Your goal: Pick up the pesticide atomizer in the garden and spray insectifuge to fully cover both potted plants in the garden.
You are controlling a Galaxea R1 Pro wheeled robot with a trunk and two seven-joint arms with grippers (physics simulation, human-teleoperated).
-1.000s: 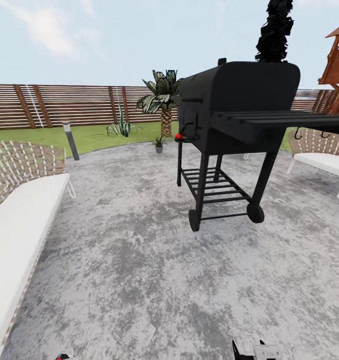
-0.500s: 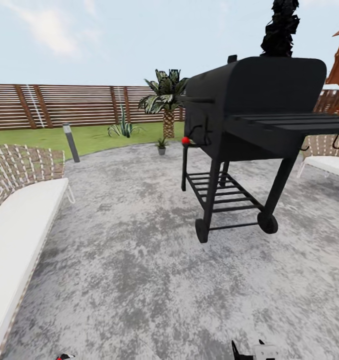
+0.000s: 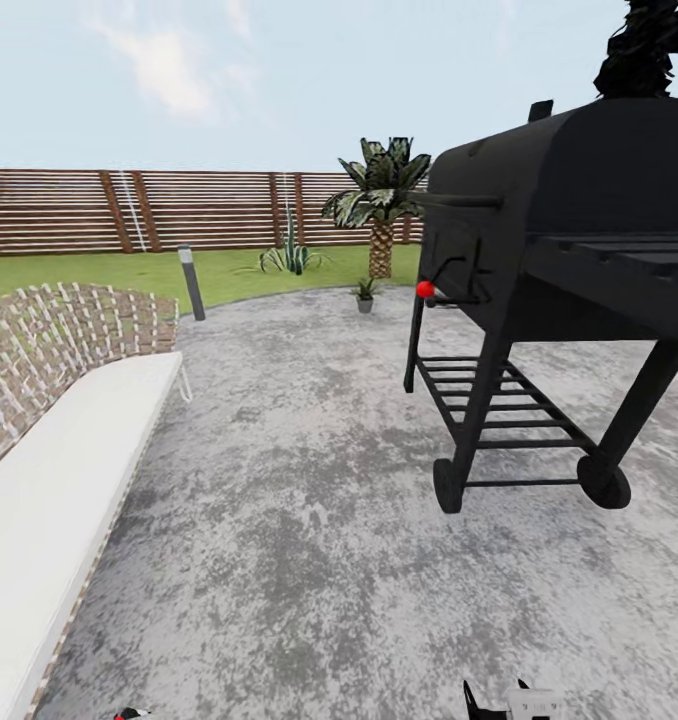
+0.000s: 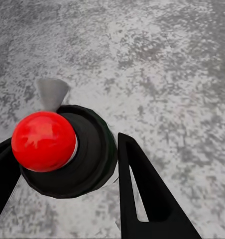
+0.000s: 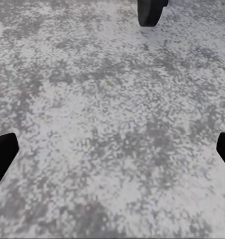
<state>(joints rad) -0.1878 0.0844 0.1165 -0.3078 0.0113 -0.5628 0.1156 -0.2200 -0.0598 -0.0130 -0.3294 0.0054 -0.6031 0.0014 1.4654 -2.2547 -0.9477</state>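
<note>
Your L end effector (image 4: pixel 67 167) is clamped on the pesticide atomizer (image 4: pixel 90 149). In the L wrist view a black finger (image 4: pixel 142 194) sits tight on each side of the dark round body. You're looking down on its top: red ball cap (image 4: pixel 43 141), w/ a small grey nozzle (image 4: pixel 51 93) sticking out past the rim. The bottle hangs over the grey mottled patio (image 4: pixel 162 64), not touching it. In the head view a bit of red shows at the bottom edge, L side, approx. where that cap is.

Your R end effector (image 5: pixel 115 149) is spread wide, nothing between the fingers, tips at opposite edges of the R wrist view. Under it there's bare patio stone, w/ one black grill wheel (image 5: pixel 151 11) at the far edge.

Head view:
- Black barbecue grill (image 3: pixel 569 220) on the R, close, standing on the patio, w/ a red knob (image 3: pixel 425 289) on its L side, toward the far end.
- One potted plant (image 3: pixel 365 293) in a small grey pot at the patio's far rim, just L of the grill and below the palm (image 3: pixel 379 200).
- Spiky plant (image 3: pixel 292 258) on the lawn (image 3: pixel 99 272) farther L; can't tell if it's potted.
- Grey lamp post (image 3: pixel 191 282) at the lawn edge.
- Woven bench w/ a white cushion (image 3: pixel 69 470) along the L.
- Brown slat fence (image 3: pixel 69 212) behind everything.
</note>
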